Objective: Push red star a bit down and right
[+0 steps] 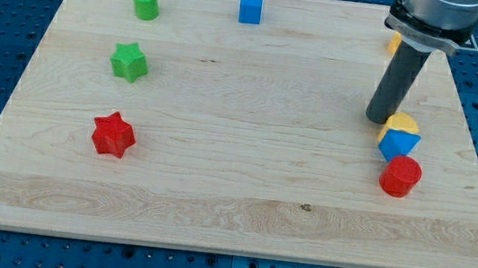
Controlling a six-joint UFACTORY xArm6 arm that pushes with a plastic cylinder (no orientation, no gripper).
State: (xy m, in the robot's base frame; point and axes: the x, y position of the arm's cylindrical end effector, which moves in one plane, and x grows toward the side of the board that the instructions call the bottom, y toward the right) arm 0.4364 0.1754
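My tip (378,119) sits on the bench (240,206) far over on the view's right, the dark rod rising from it up toward the view's top. This end effector has no jaws to open or close; it is a plain rod and grips nothing. Just to the tip's right, close enough that I cannot tell whether they touch, is a yellow block (400,124), its shape unclear. A blue block (397,145) lies against the yellow one's lower edge, and a red cylinder (400,177) sits just below that. Another yellowish block (394,43) peeks out behind the rod near the view's top.

The red star (113,134) lies well apart from the tip, across the bench on the view's left, lower-middle. Above it is a green star (129,61), higher still a green cylinder (145,3). A blue cube (251,7) stands at the top edge, near the middle.
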